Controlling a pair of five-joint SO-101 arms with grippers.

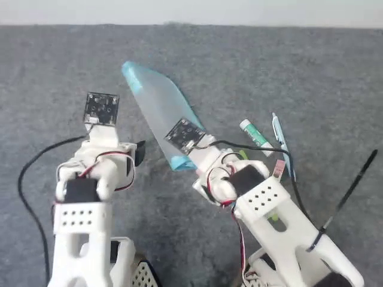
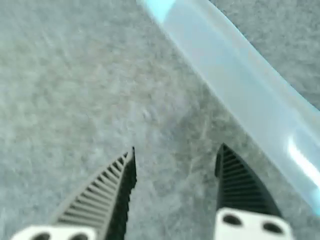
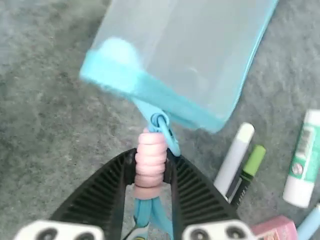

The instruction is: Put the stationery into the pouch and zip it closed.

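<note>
The right gripper [image 3: 150, 156] is clamped on the pink zip pull [image 3: 150, 172], its jaws closed tight around the ribbed piece. The pull hangs off the slider at the near end of the pouch [image 3: 185, 55]. The left gripper [image 2: 177, 150] hovers over the grey mat [image 1: 60, 72] just beside the pouch's long edge, jaws spread wide and holding nothing.

On the other side of the pouch, near its near end, lie a white marker [image 3: 235, 155], a green highlighter [image 3: 247, 172], a pink eraser [image 3: 275, 230] and a glue stick [image 3: 302, 160], with a blue pen [image 1: 280, 140] beyond the glue stick. The pouch itself stretches away from the arms, looks see-through and appears empty.

With all the stationery outside, the step in hand is most likely working the zip open. Whether the mouth is already open cannot be told. The next move likely calls for the left gripper to pin the pouch's body while the right draws the pull along the zip line, so the pouch does not drag across the mat.
</note>
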